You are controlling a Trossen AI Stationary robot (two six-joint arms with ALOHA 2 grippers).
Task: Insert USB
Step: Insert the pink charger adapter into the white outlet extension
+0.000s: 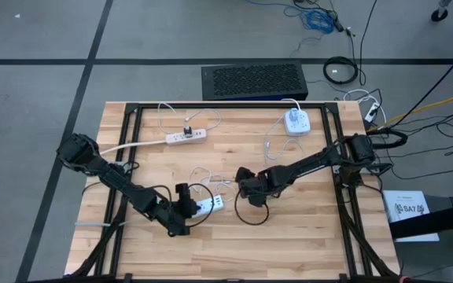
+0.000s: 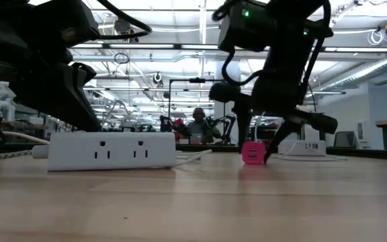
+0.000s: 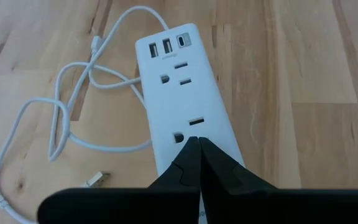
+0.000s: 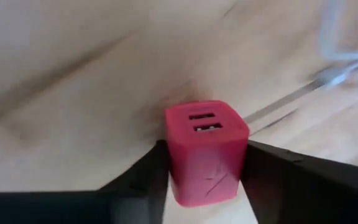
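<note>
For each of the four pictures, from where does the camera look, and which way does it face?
High view: above, facing straight down on the table and both arms.
Low view: at tabletop height, facing the room; power strip near, pink charger beyond.
Left wrist view: over the shut left gripper, pressing on the power strip.
Right wrist view: the right gripper closing around the pink charger.
Low and right wrist views share the charger.

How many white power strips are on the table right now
3. One power strip lies under the left gripper, a long one sits near the table's far edge, and a compact one sits at the far right. Others may be hidden beneath the arms.
</note>
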